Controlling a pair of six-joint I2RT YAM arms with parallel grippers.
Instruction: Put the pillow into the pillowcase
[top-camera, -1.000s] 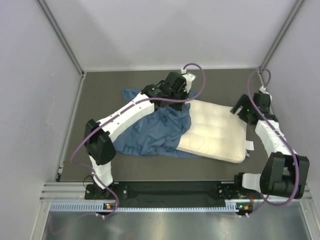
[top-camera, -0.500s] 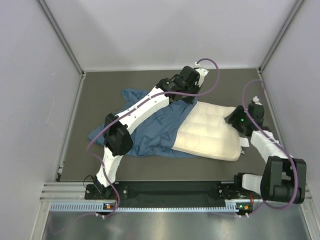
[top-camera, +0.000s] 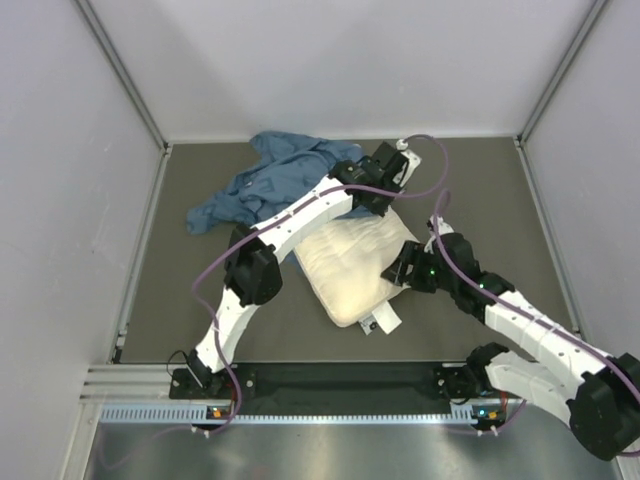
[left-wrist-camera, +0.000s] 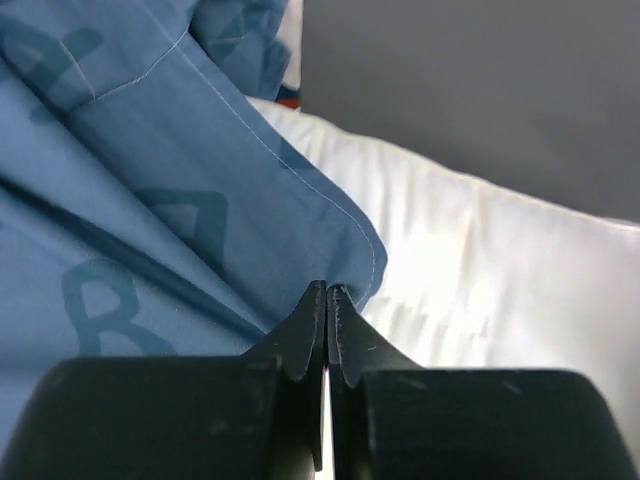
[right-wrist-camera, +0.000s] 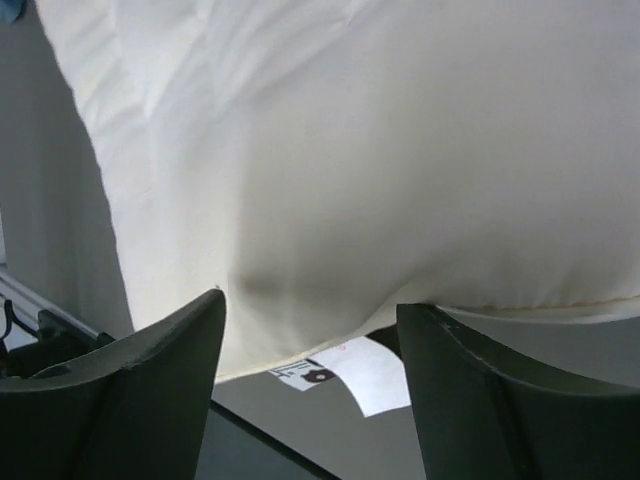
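Observation:
The cream-white pillow (top-camera: 355, 265) lies bunched in the middle of the table, its white tag (top-camera: 382, 322) at the near end. It fills the right wrist view (right-wrist-camera: 380, 150), tag below (right-wrist-camera: 368, 375). The blue pillowcase (top-camera: 275, 180) lies crumpled at the back left. My left gripper (top-camera: 385, 195) is shut on a hemmed edge of the pillowcase (left-wrist-camera: 200, 200), right over the pillow's far end (left-wrist-camera: 480, 260). My right gripper (top-camera: 400, 272) is open, its jaws either side of the pillow's right edge.
The dark table mat (top-camera: 190, 290) is enclosed by grey walls (top-camera: 60, 200) on three sides. A metal rail (top-camera: 330, 385) runs along the near edge by the arm bases. The left arm (top-camera: 290, 225) stretches across the pillow's left side.
The pillowcase has been pulled off to the back left, baring the pillow. The pillow has slid left and bunched up. My right gripper has swung left to the pillow's right edge.

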